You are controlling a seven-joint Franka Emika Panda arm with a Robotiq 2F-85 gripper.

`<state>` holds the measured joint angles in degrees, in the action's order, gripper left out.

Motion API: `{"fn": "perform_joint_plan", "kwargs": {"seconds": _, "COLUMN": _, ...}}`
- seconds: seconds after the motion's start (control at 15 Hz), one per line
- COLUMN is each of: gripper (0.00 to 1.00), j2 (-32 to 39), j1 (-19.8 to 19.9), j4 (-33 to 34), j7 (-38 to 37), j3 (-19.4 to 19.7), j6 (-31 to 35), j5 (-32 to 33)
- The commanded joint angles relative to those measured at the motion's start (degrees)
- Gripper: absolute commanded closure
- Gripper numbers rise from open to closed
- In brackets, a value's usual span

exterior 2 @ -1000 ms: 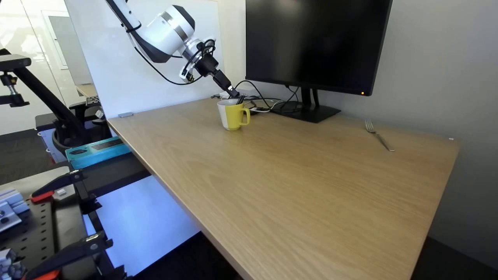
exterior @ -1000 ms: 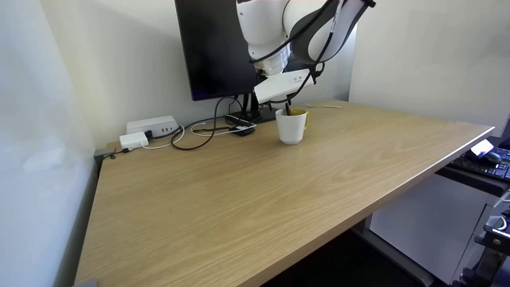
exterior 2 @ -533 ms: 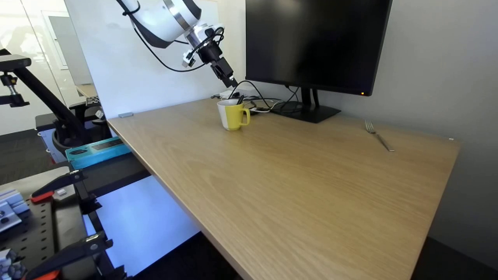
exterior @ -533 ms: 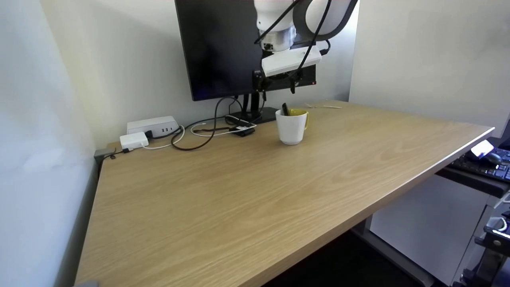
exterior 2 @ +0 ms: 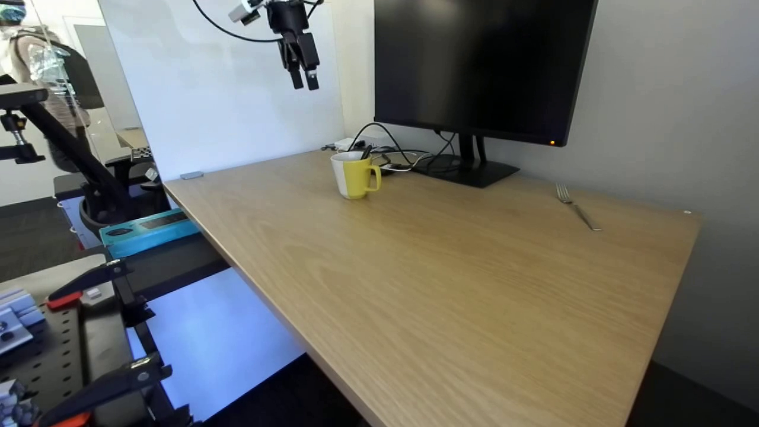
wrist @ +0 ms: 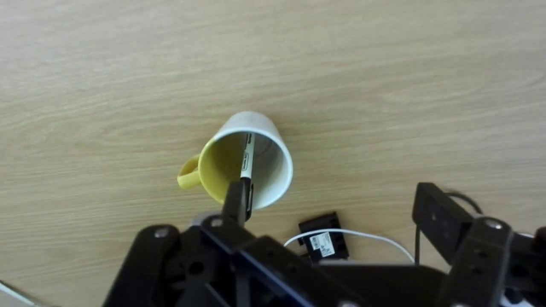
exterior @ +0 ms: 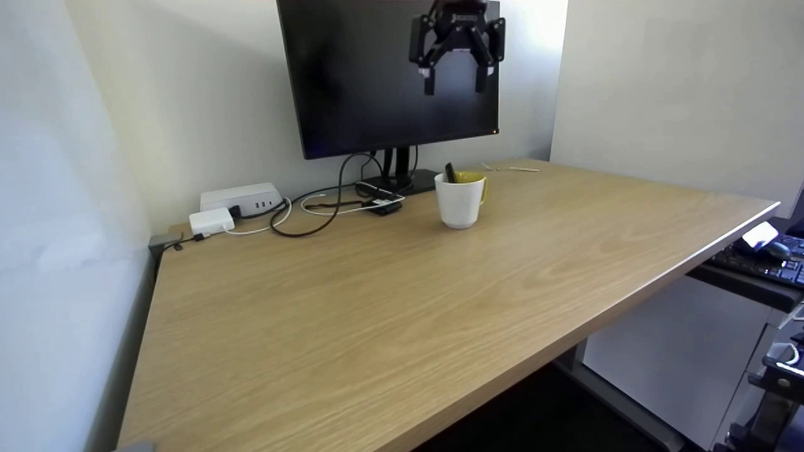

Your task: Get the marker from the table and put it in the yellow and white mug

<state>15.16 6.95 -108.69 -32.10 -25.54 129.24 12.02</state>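
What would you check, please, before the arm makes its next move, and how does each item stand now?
1. Marker inside the mug: ok, with its black cap end sticking out.
2. Mug upright on the table: ok.
3. Gripper open and holding nothing: ok, its fingers stand apart.
4. Gripper clear of the mug: ok, it hangs higher in both exterior views.
5. Marker touching the mug's bottom: cannot tell, its lower end is hidden.
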Motion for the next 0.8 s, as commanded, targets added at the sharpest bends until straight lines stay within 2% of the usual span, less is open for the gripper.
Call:
{"fn": "perform_joint_plan", "kwargs": {"seconds": 0.0, "gripper": 0.0, "j2": -9.7, "j1": -3.0, "j4": -2.8, "j7": 14.5, "j3": 5.4, "j6": -11.6, "j5": -14.3}}
{"fn": "perform_joint_plan", "kwargs": {"seconds": 0.13, "gripper": 0.0, "j2": -14.8, "j1": -4.1, "j4": -3.8, "j7": 20.8, "j3": 8.6, "j6": -19.7, "j5": -17.7}}
{"fn": "perform_joint_plan", "kwargs": {"seconds": 0.33, "gripper": 0.0, "j2": -22.4, "j1": -6.1, "j4": -7.2, "j7": 28.7, "j3": 13.8, "j6": -29.2, "j5": -17.0}}
{"fn": "perform_joint_plan", "kwargs": {"seconds": 0.47, "gripper": 0.0, "j2": -27.2, "j1": -6.7, "j4": -10.9, "j7": 32.5, "j3": 16.6, "j6": -32.8, "j5": -15.5}}
{"fn": "perform_joint_plan", "kwargs": {"seconds": 0.67, "gripper": 0.0, "j2": -32.4, "j1": -7.1, "j4": -15.6, "j7": 34.2, "j3": 19.5, "j6": -36.3, "j5": -14.9}}
{"fn": "perform_joint_plan", "kwargs": {"seconds": 0.73, "gripper": 0.0, "j2": -29.6, "j1": -7.5, "j4": -12.9, "j7": 32.6, "j3": 19.4, "j6": -35.8, "j5": -15.1}}
